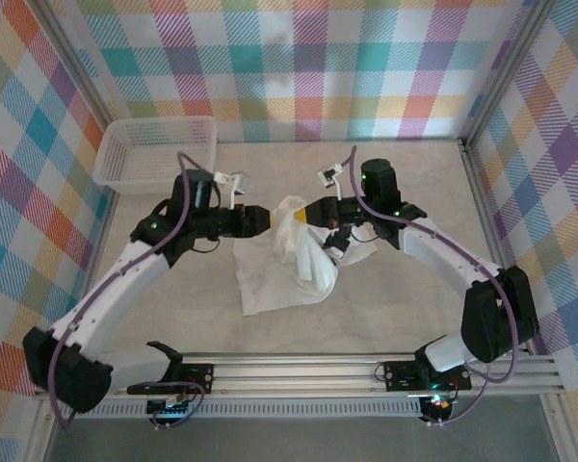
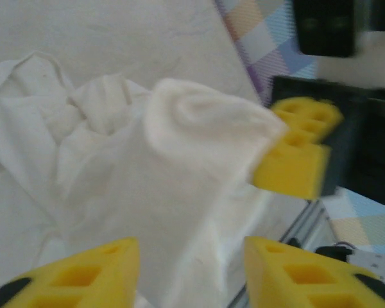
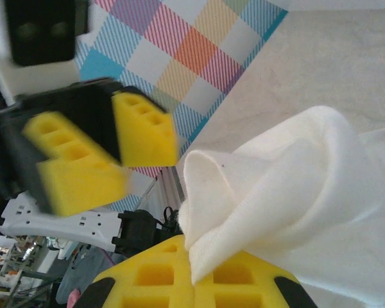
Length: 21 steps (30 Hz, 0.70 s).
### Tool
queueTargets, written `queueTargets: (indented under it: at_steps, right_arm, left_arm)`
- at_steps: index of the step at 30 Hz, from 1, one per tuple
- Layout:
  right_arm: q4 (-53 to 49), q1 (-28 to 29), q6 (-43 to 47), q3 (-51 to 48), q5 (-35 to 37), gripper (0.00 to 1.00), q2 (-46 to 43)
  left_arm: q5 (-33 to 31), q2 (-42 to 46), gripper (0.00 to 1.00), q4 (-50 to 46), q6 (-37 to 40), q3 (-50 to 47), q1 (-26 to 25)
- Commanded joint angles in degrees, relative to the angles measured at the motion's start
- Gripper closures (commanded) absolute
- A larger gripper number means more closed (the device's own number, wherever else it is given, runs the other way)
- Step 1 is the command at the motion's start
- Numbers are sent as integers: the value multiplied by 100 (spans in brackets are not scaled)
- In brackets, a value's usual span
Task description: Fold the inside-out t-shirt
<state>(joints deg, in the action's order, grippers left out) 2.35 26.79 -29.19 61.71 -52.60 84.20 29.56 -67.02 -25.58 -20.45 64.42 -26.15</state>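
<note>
The left claw [image 2: 187, 260] stands parted and grips nothing, though a raised fold of the t-shirt [image 1: 281, 274] hangs between its fingers. The shirt lies crumpled mid-table [image 1: 414, 318], with one bunched peak lifted off the surface. Just to the right, the right claw [image 3: 196, 277] is clenched on that peak, nose to nose with the left claw.

The two claws are very close, so I judge that any move toward each other could knock them together. The right claw pinches a wad rather than a clean hem, so pulling may drag several layers and twist the shirt. Loose cloth could also snag on the left claw's fingers.

The basket [image 1: 157, 119] in the far left corner is well apart. Bare table surrounds the shirt, widest on the right. The near rail [image 1: 308, 367] and the checked walls [image 1: 299, 67] bound it.
</note>
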Motion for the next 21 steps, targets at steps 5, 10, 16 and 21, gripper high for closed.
queueTargets:
  at_steps: [5, 10, 16, 21]
  right_arm:
    - [17, -15, -176, 374, -313, 100, 87]
    - [-239, -6, -131, 428, -215, 100, 101]
    - [-668, -14, 48, 497, 58, 95, 102]
    - [-1467, -285, 200, 438, 1143, 80, 135]
  left_arm:
    - [245, -169, 44, 682, 76, -314, -203]
    - [82, -720, 46, 871, 215, 46, -391]
    - [-179, -831, 85, 761, 350, 279, -517]
    - [-310, -286, 100, 921, -134, 53, -514]
